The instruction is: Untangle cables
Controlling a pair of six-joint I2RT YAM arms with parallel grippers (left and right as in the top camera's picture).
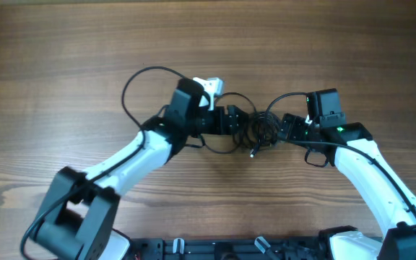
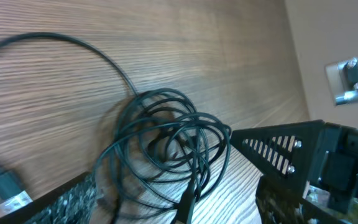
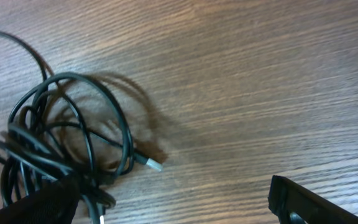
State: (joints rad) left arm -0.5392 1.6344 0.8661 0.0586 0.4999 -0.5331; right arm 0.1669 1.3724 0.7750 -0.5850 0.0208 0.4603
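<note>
The cables [image 1: 260, 130] are a tangled bundle of thin black loops at the table's middle, between my two grippers. A silvery plug end [image 1: 253, 153] pokes out below the bundle. My left gripper [image 1: 235, 120] is open at the bundle's left side. In the left wrist view the loops [image 2: 166, 140] lie between its spread fingers [image 2: 179, 208], and one strand arcs away to a plug [image 2: 5, 184]. My right gripper [image 1: 284, 128] is open at the bundle's right side. In the right wrist view the bundle [image 3: 61, 134] and a silvery plug [image 3: 156, 165] lie by the left finger of the wide-open jaws [image 3: 173, 208].
The wooden table [image 1: 302, 43] stretches all round. A thicker black arm cable [image 1: 126, 90] loops out beside the left arm. The right arm [image 2: 347, 155] fills the right of the left wrist view. The arm bases [image 1: 193, 249] stand at the near edge.
</note>
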